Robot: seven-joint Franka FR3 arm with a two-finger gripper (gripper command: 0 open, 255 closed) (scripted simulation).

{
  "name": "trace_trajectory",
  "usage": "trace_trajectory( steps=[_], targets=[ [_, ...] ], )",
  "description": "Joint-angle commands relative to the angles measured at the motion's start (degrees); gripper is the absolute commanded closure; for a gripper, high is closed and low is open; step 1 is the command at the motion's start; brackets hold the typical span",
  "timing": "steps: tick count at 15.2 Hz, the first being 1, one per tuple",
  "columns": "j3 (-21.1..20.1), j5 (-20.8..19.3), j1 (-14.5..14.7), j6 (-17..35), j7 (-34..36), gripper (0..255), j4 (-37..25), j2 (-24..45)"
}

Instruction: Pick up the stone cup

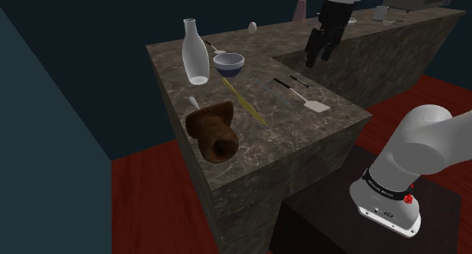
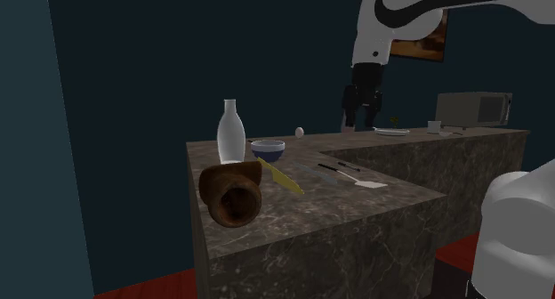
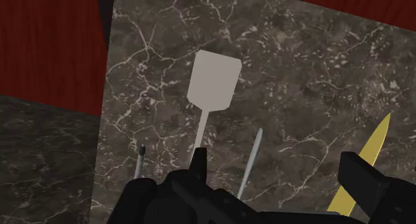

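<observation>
We are seeing a clear bottle (image 1: 194, 52) standing upright at the upper left of the dark marble counter (image 1: 302, 131) in the shoulder view. A blue and white bowl (image 1: 228, 63) is sitting just right of it. A yellow knife (image 1: 243, 101) is lying slantwise below the bowl, and a white spatula (image 1: 310, 101) is lying right of centre. A small egg (image 1: 252, 26) is resting near the top. A microwave (image 2: 473, 108) is standing at the right of the second exterior view.

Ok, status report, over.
Gripper above counter, jaws open, empty. Brown cup on its side near counter edge. Yellow knife beside it.
</observation>
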State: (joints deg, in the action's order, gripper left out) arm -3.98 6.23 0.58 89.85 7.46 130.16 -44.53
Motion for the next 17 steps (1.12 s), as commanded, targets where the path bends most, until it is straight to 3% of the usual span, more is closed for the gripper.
trace_trajectory(
  steps=[1, 9, 17],
  targets=[
    [0.00, 0.00, 0.00, 0.00, 0.00, 0, 0.00, 0.00],
    [-6.16, 11.57, 1.74, 8.02, 12.20, 0, 2.14, 5.43],
    [-12.43, 21.81, 3.48, 18.16, 22.63, 0, 0.06, 14.56]
  ],
)
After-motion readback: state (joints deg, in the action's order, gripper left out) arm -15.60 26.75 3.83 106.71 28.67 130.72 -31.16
